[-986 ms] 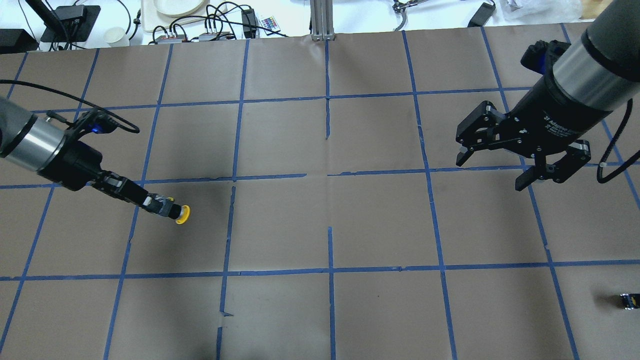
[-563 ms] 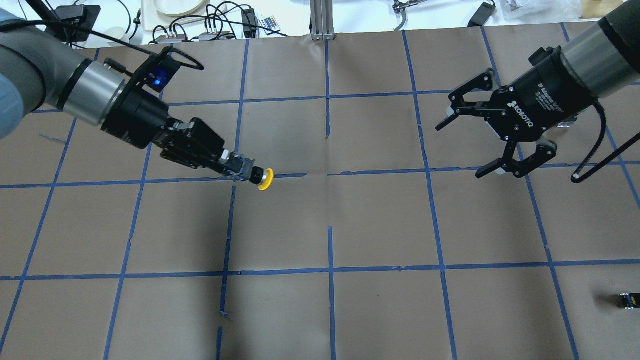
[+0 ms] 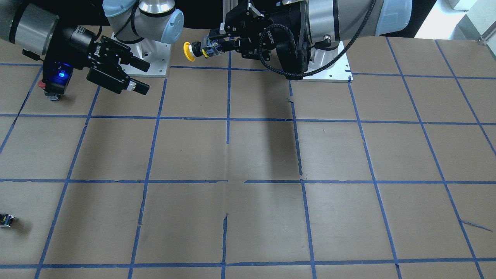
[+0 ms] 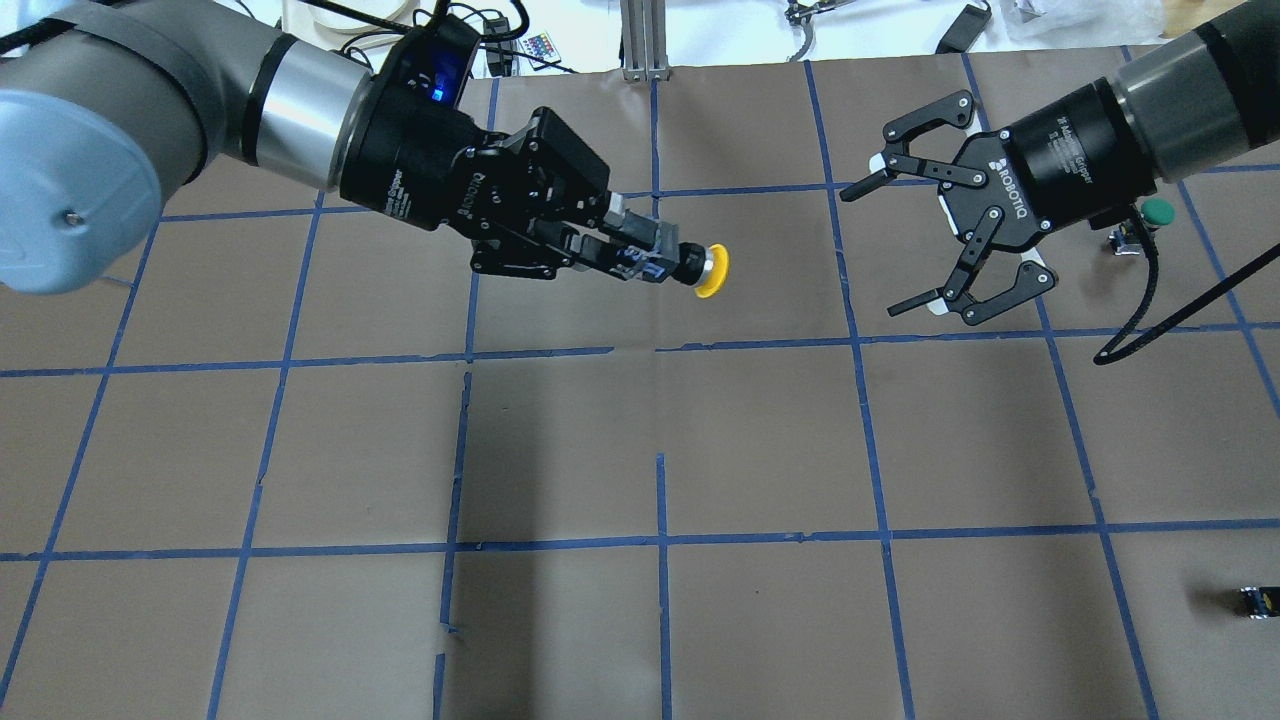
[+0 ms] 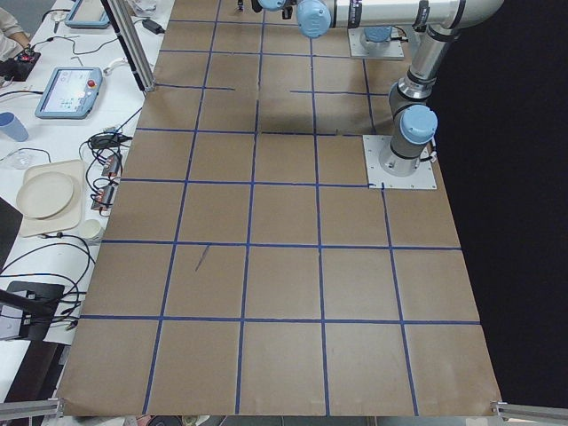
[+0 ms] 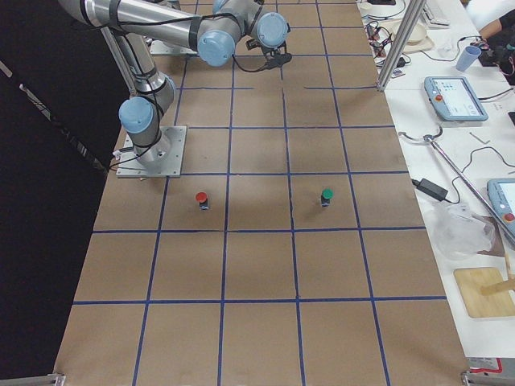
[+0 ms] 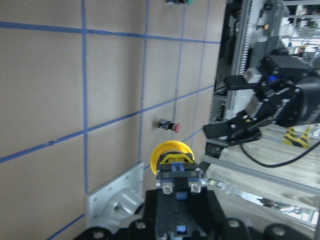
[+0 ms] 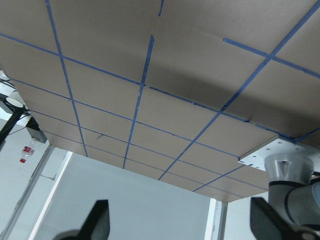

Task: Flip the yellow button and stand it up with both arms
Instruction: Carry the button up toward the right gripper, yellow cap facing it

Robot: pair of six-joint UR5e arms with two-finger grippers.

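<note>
The yellow button [image 4: 712, 271] is held in the air by its black and grey body, lying sideways with the yellow cap pointing at my right gripper. It also shows in the front view [image 3: 189, 51] and in the left wrist view [image 7: 171, 152]. My left gripper [image 4: 640, 255] is shut on the button's body, well above the table. My right gripper [image 4: 880, 250] is open wide and empty. It faces the cap from a gap to the right and does not touch it. In the front view the right gripper [image 3: 144, 77] is at the left.
A green-capped button [image 4: 1157, 211] stands on the table behind my right gripper. A red-capped button [image 6: 201, 198] stands near the right arm's base plate [image 6: 169, 153]. Its tiny black body with a yellow mark [image 4: 1258, 602] shows at the near right.
My left arm has lifted the yellow button higher and carried it up and right toward the middle. My right gripper has turned to face it and stayed open.
</note>
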